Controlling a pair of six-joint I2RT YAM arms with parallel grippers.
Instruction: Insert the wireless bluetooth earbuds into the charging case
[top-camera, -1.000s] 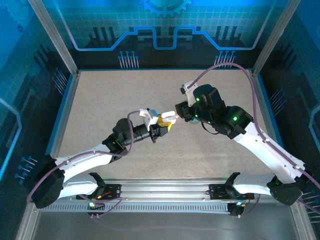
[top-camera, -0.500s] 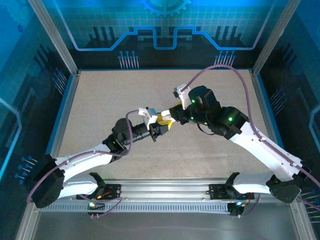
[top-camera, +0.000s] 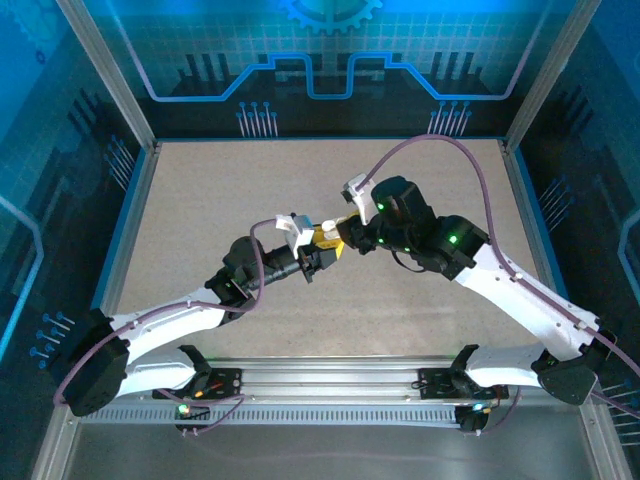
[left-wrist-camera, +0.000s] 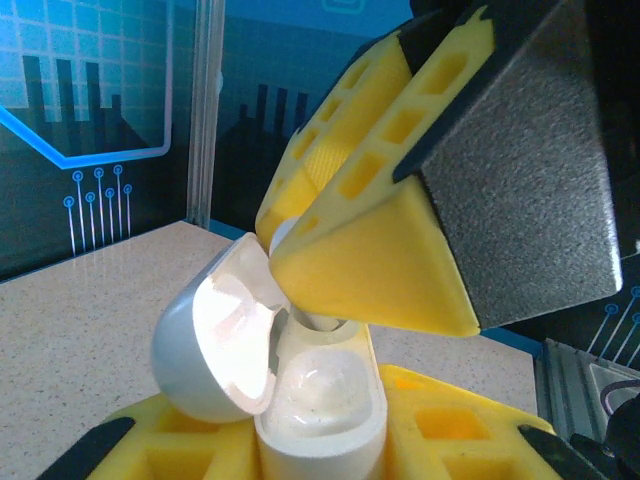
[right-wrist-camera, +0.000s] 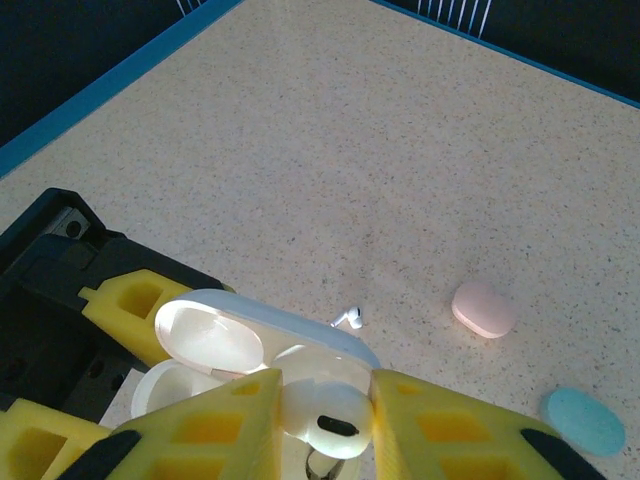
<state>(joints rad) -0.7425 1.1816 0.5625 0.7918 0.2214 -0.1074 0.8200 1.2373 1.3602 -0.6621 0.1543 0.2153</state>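
From the left wrist, the charging case (left-wrist-camera: 322, 405) is a smooth, glossy white plastic shell, rounded like a pebble. Its mouth faces upward and its lid (left-wrist-camera: 215, 345) is swung back to the left. The left claw (left-wrist-camera: 320, 445) is clenched on the case's lower body between blocky yellow fingers moulded with square hollows. Above, the right claw (left-wrist-camera: 275, 250) grips a small white earbud (left-wrist-camera: 284, 232), whose thin stem points down into the case's well (long axis roughly upright). From the right wrist, the same earbud sits pinched between the yellow fingers directly over the open case, a dark oval patch on its rounded head. Beyond it, a second earbud (right-wrist-camera: 350, 318) lies loose on the speckled beige tabletop (right-wrist-camera: 400, 150). Farther right lie a matte pink case (right-wrist-camera: 483, 308) and a flat teal one (right-wrist-camera: 585, 420), well apart from each other. From above, both claws meet near the middle of the tabletop, the case raised off the surface.
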